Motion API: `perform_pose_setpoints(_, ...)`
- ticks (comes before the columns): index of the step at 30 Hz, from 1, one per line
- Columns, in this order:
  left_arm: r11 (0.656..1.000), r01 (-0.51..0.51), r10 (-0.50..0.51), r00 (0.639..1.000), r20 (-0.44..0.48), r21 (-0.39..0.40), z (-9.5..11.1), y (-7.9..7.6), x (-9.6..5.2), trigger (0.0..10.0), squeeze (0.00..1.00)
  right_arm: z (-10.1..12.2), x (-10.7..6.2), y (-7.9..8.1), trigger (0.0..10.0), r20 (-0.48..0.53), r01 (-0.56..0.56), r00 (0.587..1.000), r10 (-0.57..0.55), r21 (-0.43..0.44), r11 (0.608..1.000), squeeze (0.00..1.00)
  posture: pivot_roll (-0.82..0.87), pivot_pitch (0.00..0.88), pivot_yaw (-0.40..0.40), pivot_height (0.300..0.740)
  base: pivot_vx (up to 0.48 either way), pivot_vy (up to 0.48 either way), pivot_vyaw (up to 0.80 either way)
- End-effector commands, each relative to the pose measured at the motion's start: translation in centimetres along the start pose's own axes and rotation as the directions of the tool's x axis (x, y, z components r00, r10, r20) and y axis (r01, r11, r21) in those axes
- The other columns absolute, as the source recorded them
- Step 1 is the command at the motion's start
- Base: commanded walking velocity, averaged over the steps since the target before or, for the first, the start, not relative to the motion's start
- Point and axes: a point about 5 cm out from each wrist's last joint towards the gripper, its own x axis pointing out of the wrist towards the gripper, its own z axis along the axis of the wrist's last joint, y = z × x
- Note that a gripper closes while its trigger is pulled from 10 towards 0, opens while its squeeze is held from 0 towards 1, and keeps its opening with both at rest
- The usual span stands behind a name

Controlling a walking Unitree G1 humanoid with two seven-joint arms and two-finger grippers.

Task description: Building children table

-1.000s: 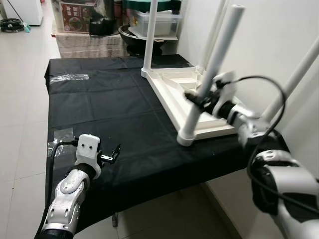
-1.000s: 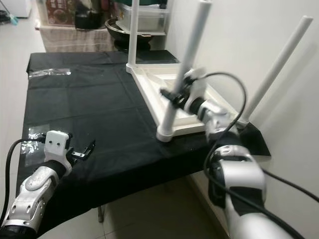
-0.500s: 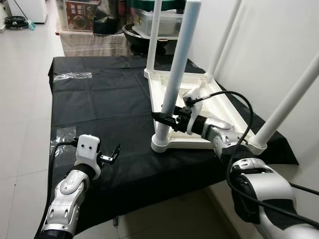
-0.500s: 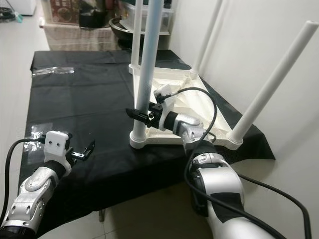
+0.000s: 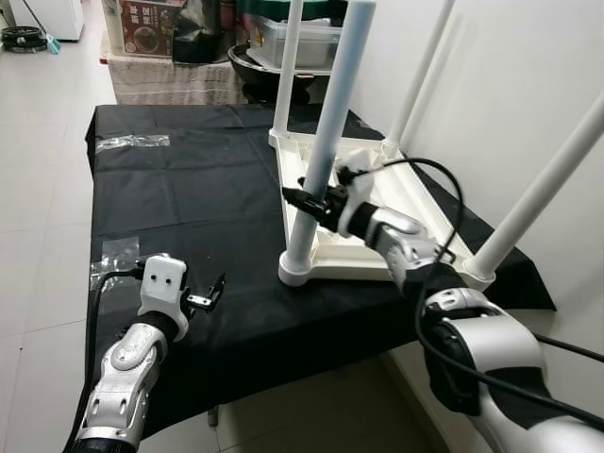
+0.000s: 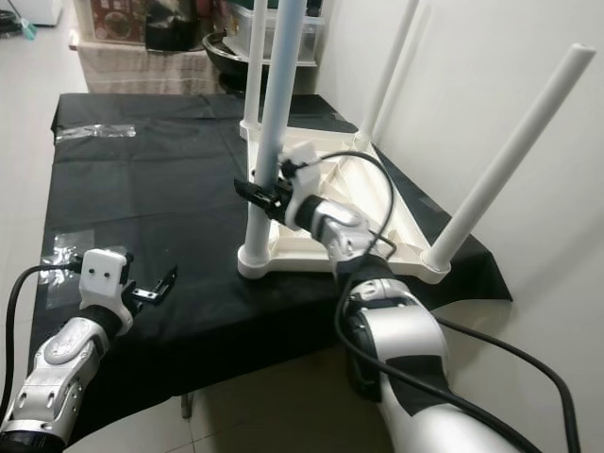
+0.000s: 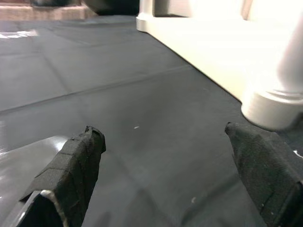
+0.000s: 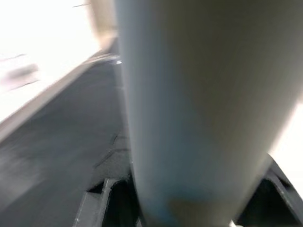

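- The white table (image 5: 359, 203) lies upside down on the black cloth (image 5: 189, 198), at the cloth's right side beside the wall (image 5: 510, 85), legs pointing up.
- The right gripper (image 5: 307, 201) pinches the near-left leg (image 5: 326, 142) a little above its socket; in the right wrist view the leg (image 8: 199, 109) sits between the fingers.
- That socket stands near the cloth's front edge; the near-right leg (image 5: 543, 189) rises near the front right corner.
- The left gripper (image 5: 209, 293) hovers by the front edge, left of the table, fingers (image 7: 78, 165) spread and holding nothing.
- Bare cloth stretches left of the table; plastic wrap (image 5: 132, 142) lies toward the far left corner.
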Motion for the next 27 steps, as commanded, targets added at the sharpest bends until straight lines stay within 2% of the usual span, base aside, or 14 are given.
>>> perform_pose_setpoints(1, 1.0, -0.008, 0.008, 1.0, -0.005, 0.004, -0.2, 0.1, -0.4, 10.0, 0.0, -4.0, -2.3, -6.4, 0.0, -0.171, 0.48, 0.864, -0.473, -0.003, 0.877, 0.0, 0.1, 0.0, -0.175, 0.74, 0.0, 0.0, 0.0)
perform_pose_setpoints(3, 1.0, -0.008, 0.008, 1.0, -0.005, 0.003, -0.3, 0.0, -0.3, 10.0, 0.0, -4.4, -2.9, -7.3, 0.0, -0.187, 0.573, 0.805, -0.563, 0.001, 0.819, 0.0, 0.1, 0.0, -0.175, 0.74, 0.0, 0.0, 0.0)
perform_pose_setpoints(4, 1.0, -0.006, 0.006, 1.0, -0.006, 0.001, -0.2, -0.1, -0.2, 10.0, 0.0, -5.0, -3.7, -8.2, 0.0, -0.156, 0.678, 0.725, -0.671, -0.015, 0.735, 0.0, 0.09, 0.0, -0.165, 0.74, 0.0, 0.0, 0.0)
perform_pose_setpoints(8, 1.0, 0.007, -0.007, 1.0, -0.004, -0.004, 0.0, -0.4, 0.0, 10.0, 0.0, -6.3, -4.4, -7.2, 0.0, -0.129, 0.713, 0.697, -0.706, 0.011, 0.702, 0.0, 0.08, 0.0, -0.141, 0.74, 0.0, 0.0, 0.0)
perform_pose_setpoints(9, 1.0, 0.013, -0.013, 1.0, -0.003, -0.006, 0.1, -0.5, 0.2, 10.0, 0.0, -6.7, -4.7, -6.5, 2.3, -0.132, 0.708, 0.702, -0.7, 0.02, 0.706, 0.0, 0.07, 0.0, -0.138, 0.74, 0.0, 0.0, 0.0)
perform_pose_setpoints(10, 1.0, 0.018, -0.018, 1.0, -0.003, -0.006, 0.1, -0.5, 0.2, 10.0, 0.0, -6.9, -4.7, -5.9, 9.2, -0.146, 0.685, 0.723, -0.675, 0.026, 0.728, 0.0, 0.07, 0.0, -0.138, 0.74, 0.0, 0.0, 0.0)
perform_pose_setpoints(14, 1.0, 0.022, -0.022, 1.0, -0.005, -0.004, 0.1, -0.5, 0.4, 10.0, 0.0, -5.3, -4.0, -5.3, 10.0, -0.097, 0.591, 0.805, -0.585, 0.058, 0.805, 0.0, 0.06, 0.0, -0.13, 0.74, 0.0, 0.0, 0.0)
perform_pose_setpoints(15, 1.0, 0.024, -0.024, 1.0, -0.006, -0.003, 0.0, -0.4, 0.4, 10.0, 0.0, -3.4, -3.8, -5.8, 10.0, -0.008, 0.553, 0.832, -0.554, 0.08, 0.829, 0.65, 0.06, 0.0, -0.129, 0.74, 0.0, 0.0, 0.0)
perform_pose_setpoints(17, 1.0, 0.024, -0.024, 1.0, -0.006, -0.002, 0.0, -0.4, 0.4, 10.0, 0.0, -2.0, -3.8, -6.1, 10.0, 0.052, 0.548, 0.831, -0.553, 0.089, 0.832, 0.65, 0.06, 0.0, -0.129, 0.74, 0.0, 0.0, 0.0)
perform_pose_setpoints(18, 1.0, 0.025, -0.025, 1.0, -0.007, -0.002, 0.0, -0.4, 0.4, 10.0, 0.0, -0.7, -3.7, -6.8, 10.0, 0.076, 0.541, 0.833, -0.548, 0.093, 0.836, 1.0, 0.06, 0.0, -0.129, 0.74, 0.0, 0.0, 0.0)
perform_pose_setpoints(20, 1.0, 0.024, -0.024, 1.0, -0.007, -0.001, 0.0, -0.4, 0.3, 10.0, 0.0, 1.8, -3.5, -7.9, 10.0, 0.107, 0.501, 0.857, -0.505, 0.06, 0.863, 0.97, 0.06, 0.0, -0.129, 0.74, 0.0, 0.0, 0.0)
perform_pose_setpoints(21, 1.0, 0.025, -0.025, 1.0, -0.008, 0.0, 0.0, -0.3, 0.3, 10.0, 0.0, 3.2, -3.5, -8.4, 10.0, 0.121, 0.433, 0.89, -0.44, 0.077, 0.898, 0.0, 0.05, 0.0, -0.127, 0.74, 0.0, 0.0, 0.0)
perform_pose_setpoints(26, 1.0, 0.026, -0.026, 1.0, -0.01, 0.001, -0.1, -0.3, 0.3, 10.0, 0.0, 5.6, -3.5, -8.8, 10.0, 0.183, 0.251, 0.948, -0.258, 0.064, 0.966, 0.0, 0.05, 0.0, -0.127, 0.74, 0.0, 0.0, 0.0)
perform_pose_setpoints(27, 1.0, 0.026, -0.026, 1.0, -0.01, 0.002, -0.1, -0.2, 0.3, 10.0, 0.0, 6.8, -3.7, -8.4, 10.0, 0.213, 0.082, 0.973, -0.088, 0.036, 0.996, 0.0, 0.06, 0.0, -0.13, 0.74, 0.0, 0.0, 0.0)
